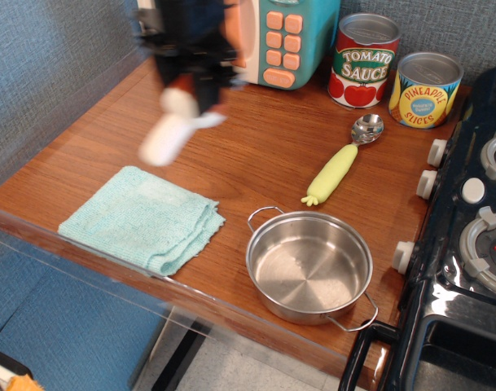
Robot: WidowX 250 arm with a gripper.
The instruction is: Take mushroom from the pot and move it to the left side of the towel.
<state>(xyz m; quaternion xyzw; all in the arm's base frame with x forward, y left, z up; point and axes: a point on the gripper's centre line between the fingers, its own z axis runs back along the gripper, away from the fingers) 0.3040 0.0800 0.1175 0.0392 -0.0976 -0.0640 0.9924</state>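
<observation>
observation.image | mushroom [168, 134] blurred, cream stem down | end effector [190, 77] grips cap

Wooden tabletop [231, 155] carries: towel [142, 218] at 8 o'clock; pot [309, 266] at 5 o'clock; spoon [343, 161] at 3 o'clock; tomato sauce can [363, 61], pineapple can [425, 90] and toy microwave [292, 37] toward 1 o'clock.

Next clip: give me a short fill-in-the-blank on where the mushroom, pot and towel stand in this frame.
1. The pot is now ____ inside.
2. The mushroom hangs from the gripper, in the air above the ____.
3. The towel lies to the ____ of the pot in the picture.
4. The can beside the pineapple slices can reads tomato ____.

Missing words: empty; table; left; sauce
</observation>
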